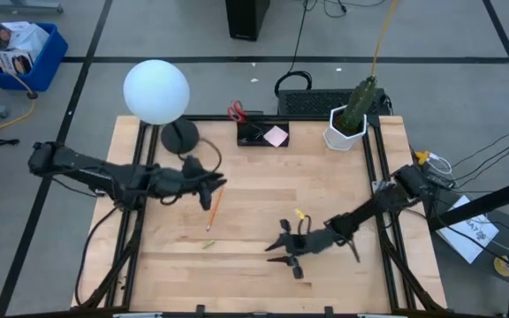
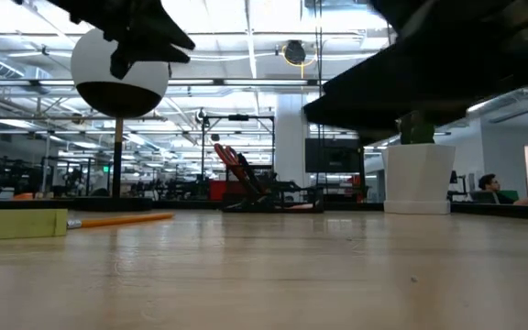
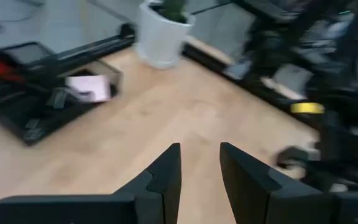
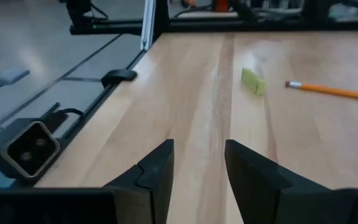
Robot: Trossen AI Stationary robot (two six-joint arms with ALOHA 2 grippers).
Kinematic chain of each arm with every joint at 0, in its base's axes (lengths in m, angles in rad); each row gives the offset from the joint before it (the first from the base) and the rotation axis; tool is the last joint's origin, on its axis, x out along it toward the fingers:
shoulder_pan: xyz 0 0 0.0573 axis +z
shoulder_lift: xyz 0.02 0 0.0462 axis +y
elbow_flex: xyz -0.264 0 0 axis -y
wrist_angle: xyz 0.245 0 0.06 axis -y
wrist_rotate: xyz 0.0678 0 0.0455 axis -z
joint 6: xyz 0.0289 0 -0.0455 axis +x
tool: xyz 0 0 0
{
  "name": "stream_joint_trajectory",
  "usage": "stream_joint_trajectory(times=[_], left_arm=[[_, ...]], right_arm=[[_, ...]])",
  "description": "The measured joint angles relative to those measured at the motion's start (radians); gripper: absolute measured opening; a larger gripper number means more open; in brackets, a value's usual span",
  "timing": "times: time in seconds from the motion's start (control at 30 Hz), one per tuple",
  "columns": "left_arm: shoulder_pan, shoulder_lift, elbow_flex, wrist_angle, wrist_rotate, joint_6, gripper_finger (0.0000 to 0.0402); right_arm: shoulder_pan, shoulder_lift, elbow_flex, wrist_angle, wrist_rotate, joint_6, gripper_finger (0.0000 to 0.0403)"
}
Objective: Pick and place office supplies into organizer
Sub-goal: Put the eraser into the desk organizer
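A: Edges? Room?
B: Organizer (image 1: 262, 133) sat at counter's (image 1: 325, 190) far edge; mid-counter was bare. Pencil (image 1: 212, 208) lay well below left gripper (image 1: 212, 187).
A: Fingers?
B: Both empty, slightly apart. Right gripper (image 1: 283, 250) hung near front edge.
A: Obstacles?
B: Lamp (image 1: 155, 91) far-left, plant pot (image 1: 344, 131) far-right.

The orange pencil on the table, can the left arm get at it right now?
Probably yes. The left gripper hangs high above the pencil, its fingers apart with nothing between them. The pencil lies on bare wood by a small yellow-green block, and the right gripper is well off to the side.
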Motion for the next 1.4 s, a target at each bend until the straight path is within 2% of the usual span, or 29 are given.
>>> stream_joint_trajectory(times=[0.13, 0.23, 0.37, 0.57, 0.67, 0.97, 1.4], left_arm=[[-0.104, -0.038, -0.095, 0.131, -0.074, 0.007, 0.0115], [-0.17, -0.05, -0.149, 0.246, -0.13, 0.072, 0.0115], [-0.223, -0.065, -0.179, 0.377, -0.132, 0.148, 0.0115], [-0.286, -0.103, -0.16, 0.436, -0.098, 0.215, 0.0116], [-0.32, -0.121, -0.165, 0.427, -0.096, 0.248, 0.0115], [-0.373, -0.134, -0.16, 0.484, -0.13, 0.306, 0.0115], [-0.384, -0.139, -0.161, 0.511, -0.139, 0.348, 0.0115]], right_arm=[[-0.1, 0.067, 0.09, -0.007, -0.14, -0.049, 0.0138], [-0.164, 0.121, 0.184, -0.035, -0.257, -0.086, 0.0136], [-0.221, 0.204, 0.33, -0.145, -0.362, -0.152, 0.0138], [-0.261, 0.316, 0.509, -0.286, -0.387, -0.24, 0.0141], [-0.278, 0.363, 0.574, -0.28, -0.395, -0.252, 0.0141], [-0.318, 0.369, 0.63, -0.257, -0.413, -0.296, 0.0141], [-0.321, 0.507, 0.78, -0.292, -0.416, -0.317, 0.0142]])
